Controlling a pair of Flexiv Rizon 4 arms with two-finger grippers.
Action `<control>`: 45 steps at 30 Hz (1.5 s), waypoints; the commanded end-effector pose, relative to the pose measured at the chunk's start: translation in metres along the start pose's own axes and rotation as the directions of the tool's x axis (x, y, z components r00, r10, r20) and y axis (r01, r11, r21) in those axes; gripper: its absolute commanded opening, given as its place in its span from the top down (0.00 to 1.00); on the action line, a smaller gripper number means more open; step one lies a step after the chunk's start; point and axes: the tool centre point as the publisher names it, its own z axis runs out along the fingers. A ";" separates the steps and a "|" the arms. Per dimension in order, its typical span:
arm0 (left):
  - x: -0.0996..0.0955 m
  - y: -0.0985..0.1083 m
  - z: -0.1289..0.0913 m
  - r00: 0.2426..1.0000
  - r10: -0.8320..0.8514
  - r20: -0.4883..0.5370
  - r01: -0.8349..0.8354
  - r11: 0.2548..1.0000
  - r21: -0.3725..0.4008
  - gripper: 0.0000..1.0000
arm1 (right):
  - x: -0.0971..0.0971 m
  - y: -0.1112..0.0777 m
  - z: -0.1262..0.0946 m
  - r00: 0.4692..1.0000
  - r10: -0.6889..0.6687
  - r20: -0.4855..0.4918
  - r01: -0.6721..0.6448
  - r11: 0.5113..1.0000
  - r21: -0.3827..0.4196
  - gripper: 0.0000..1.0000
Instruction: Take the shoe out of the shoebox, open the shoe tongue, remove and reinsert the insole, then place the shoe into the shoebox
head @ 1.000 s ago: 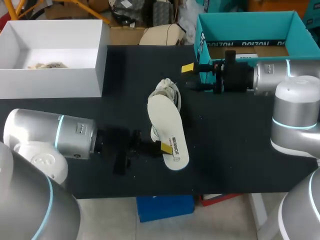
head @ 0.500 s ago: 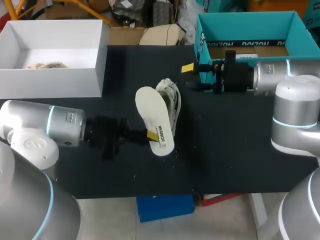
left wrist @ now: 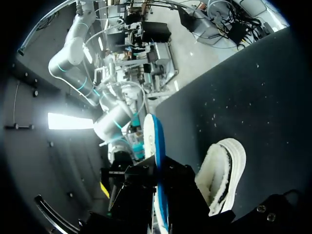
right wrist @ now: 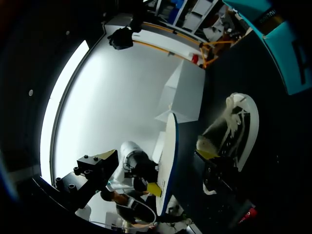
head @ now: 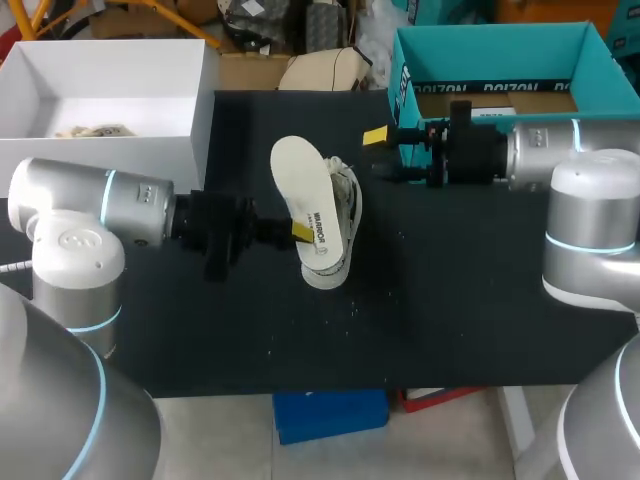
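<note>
Our L gripper (head: 302,232) clamped on insole (head: 296,180) side, over shoe (head: 346,205), table (head: 480,300) centre. R gripper (head: 380,155) spread, empty. We judge insole light, floppy; best held nr heel.

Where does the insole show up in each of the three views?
Head view: insole mid-table, in the left claw, beside the shoe.
Left wrist view: insole edge-on in that claw, shoe beside it.
Right wrist view: insole edge-on, beside the shoe.
Shared landmark: the shoe.
</note>
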 end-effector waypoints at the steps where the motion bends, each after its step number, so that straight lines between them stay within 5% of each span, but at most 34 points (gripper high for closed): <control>1: 0.003 0.017 0.005 1.000 -0.002 0.005 0.002 0.999 0.036 1.00 | 0.000 -0.001 0.002 1.000 0.000 0.002 0.000 1.000 -0.004 0.00; 12: 0.003 0.017 0.005 1.000 -0.020 0.007 0.020 0.999 0.048 1.00 | 0.000 -0.001 0.002 1.000 0.000 0.002 0.000 1.000 -0.004 0.00; 27: 0.003 0.017 0.005 1.000 -0.020 0.007 0.020 0.999 0.048 1.00 | -0.003 0.004 0.022 0.999 0.024 0.021 -0.030 0.942 0.335 0.00; 45: 0.003 0.017 0.005 1.000 -0.020 0.007 0.020 0.999 0.048 1.00 | -0.023 -0.029 0.047 0.976 0.190 0.105 -0.215 0.911 0.353 0.02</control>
